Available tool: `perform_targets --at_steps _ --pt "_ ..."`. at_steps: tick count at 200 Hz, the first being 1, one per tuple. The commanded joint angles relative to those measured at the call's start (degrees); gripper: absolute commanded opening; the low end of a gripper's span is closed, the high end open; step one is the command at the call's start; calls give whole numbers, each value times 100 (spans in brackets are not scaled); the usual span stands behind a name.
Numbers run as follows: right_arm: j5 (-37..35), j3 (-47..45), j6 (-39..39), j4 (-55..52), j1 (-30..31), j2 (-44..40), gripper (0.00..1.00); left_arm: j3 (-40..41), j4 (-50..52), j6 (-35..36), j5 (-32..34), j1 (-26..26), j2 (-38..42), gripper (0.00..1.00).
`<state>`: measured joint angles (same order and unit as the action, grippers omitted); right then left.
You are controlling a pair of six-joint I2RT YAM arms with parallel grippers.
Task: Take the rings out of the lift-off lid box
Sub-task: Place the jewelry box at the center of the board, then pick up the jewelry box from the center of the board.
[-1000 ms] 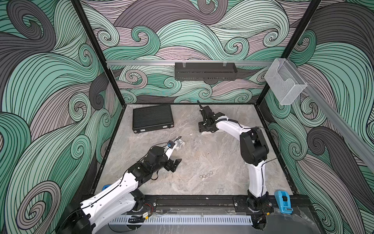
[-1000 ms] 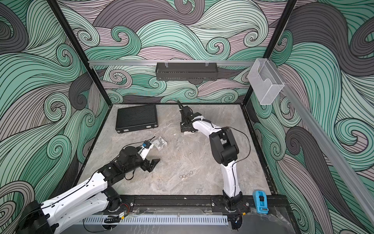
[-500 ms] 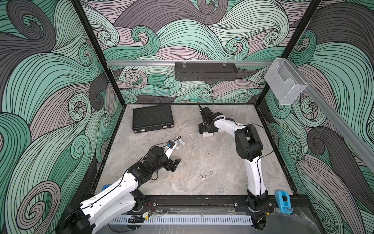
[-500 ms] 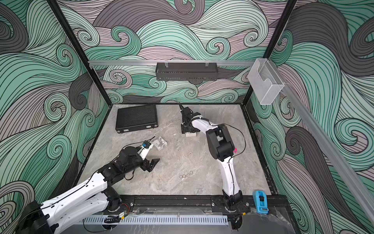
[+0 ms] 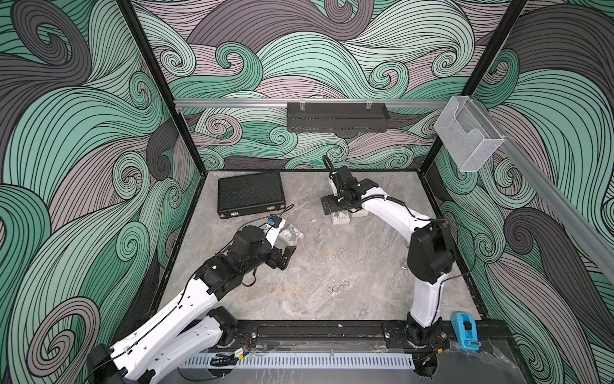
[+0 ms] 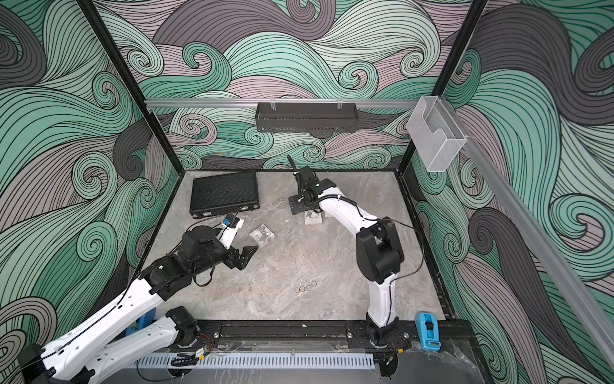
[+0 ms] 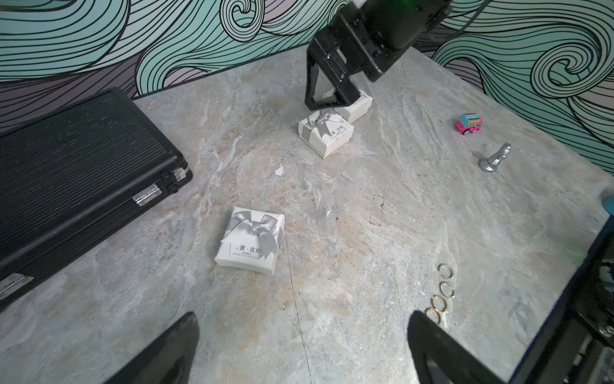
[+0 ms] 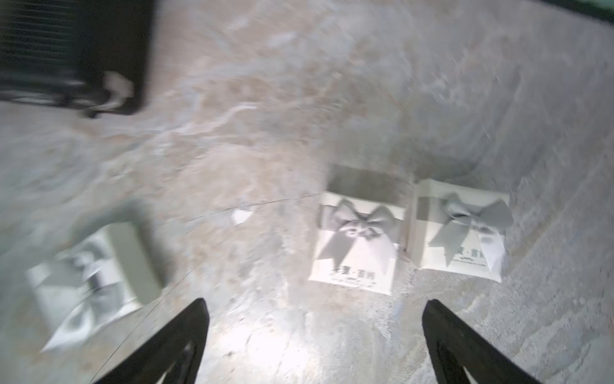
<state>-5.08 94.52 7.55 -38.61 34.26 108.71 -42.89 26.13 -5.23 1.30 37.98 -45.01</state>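
Your right gripper hangs just above the two white gift boxes that sit side by side at the far part of the marble table. Its jaws are spread wide with nothing between them, though that wrist's picture is smeared, so fine detail is lost. Your left gripper is spread wide and empty too, well above the table, with the third gift box a little ahead of it. Four rings lie in a short row on the bare stone nearer the arm bases, well apart from every box. They are thin pale hoops, lying flat. All three lids look seated, so you cannot tell whether more rings wait inside. Expect those hoops to be featherlight, hard and slick, so they will likely skate or roll at a nudge. Come straight down and pinch across the band. The boxes look like light card, so take a lid by two opposite side walls, not by the soft ribbon bow. Reckon on the base lifting with it unless your other gripper pins it.
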Motion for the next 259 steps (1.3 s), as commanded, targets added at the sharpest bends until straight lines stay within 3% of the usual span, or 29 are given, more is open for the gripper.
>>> perform_targets --at_steps 1,47,125,259 --pt "737 -324 -745 305 630 28 100 -204 1197 -170 -51 43 355 99" --pt "1098 455 -755 275 1193 998 100 0 1322 -224 -156 43 1049 99" --pt "1119 1563 -672 212 1335 2390 100 -70 1542 -82 -157 43 898 99" --pt "734 1649 -397 230 1425 2697 85 -61 1503 -71 -130 43 861 99"
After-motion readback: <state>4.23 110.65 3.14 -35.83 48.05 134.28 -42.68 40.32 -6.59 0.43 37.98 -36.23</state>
